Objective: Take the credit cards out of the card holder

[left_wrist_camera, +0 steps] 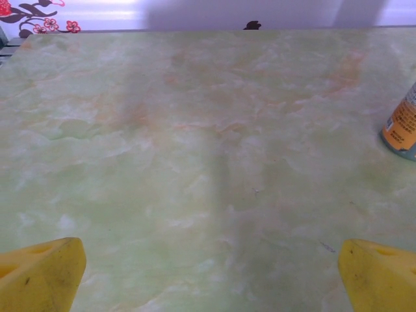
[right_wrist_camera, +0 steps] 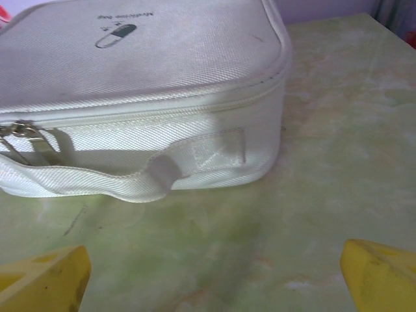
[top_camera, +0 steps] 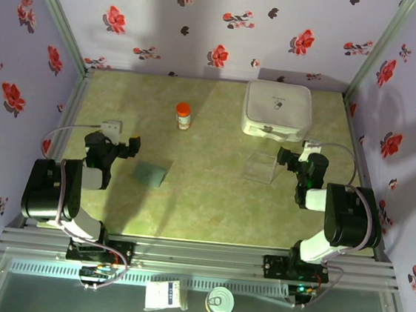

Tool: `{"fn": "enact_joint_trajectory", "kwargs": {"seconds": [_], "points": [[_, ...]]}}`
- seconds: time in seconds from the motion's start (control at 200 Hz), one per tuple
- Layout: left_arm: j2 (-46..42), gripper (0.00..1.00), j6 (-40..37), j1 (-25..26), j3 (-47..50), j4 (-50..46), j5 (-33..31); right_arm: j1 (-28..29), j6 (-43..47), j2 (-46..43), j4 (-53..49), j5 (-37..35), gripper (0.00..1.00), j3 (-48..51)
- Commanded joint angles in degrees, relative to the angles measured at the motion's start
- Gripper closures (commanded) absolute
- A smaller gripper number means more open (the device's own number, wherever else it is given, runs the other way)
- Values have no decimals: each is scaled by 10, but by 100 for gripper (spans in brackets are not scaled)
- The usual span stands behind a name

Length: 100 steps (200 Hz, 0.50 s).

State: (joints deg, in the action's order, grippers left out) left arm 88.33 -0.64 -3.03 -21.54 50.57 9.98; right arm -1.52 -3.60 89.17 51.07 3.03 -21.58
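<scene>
Yellow fingertips [left_wrist_camera: 39, 273] frame the bottom corners of the left wrist view, set far apart with bare green marbled table [left_wrist_camera: 195, 162] between them: the left claw [left_wrist_camera: 208, 279] is released and grasps nothing. From above, the left arm is folded, its elbow stacked over its base and its forearm lying low and pointing toward the far wall, and the left claw [top_camera: 126, 146] hovers well above the surface. The card holder [top_camera: 150, 173] lies flat and closed on the table just to the right of this claw and a little back toward the bases, apart from the fingers. Whether cards sit inside cannot be told. An orange-capped bottle [top_camera: 183, 115] stands upright ahead of the claw and to its right.

The right arm mirrors that fold, elbow high and forearm stretched forward. The right claw [right_wrist_camera: 211, 276] is also released, fingers wide and holding nothing. A white zip case [right_wrist_camera: 143, 84] sits directly ahead of it, near but not touching, handle strap facing the fingers. A clear plastic sheet [top_camera: 260, 167] lies just to the left of the right claw [top_camera: 289, 159].
</scene>
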Motion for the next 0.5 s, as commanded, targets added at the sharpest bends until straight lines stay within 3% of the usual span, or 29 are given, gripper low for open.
{"fn": "enact_joint_trajectory", "kwargs": {"seconds": [0.0,0.28,0.495], "points": [[0,0,5,-4,-4,10,-21,-1,-10,4,-3,-28,1,-8],[-24,0,17,2,-3,-2,-73,2,-2,-22,-24,-21,1,-12],[-108,0,21,26,-47,-143,-179,8,4,-100,-173,-21,1,-62]]}}
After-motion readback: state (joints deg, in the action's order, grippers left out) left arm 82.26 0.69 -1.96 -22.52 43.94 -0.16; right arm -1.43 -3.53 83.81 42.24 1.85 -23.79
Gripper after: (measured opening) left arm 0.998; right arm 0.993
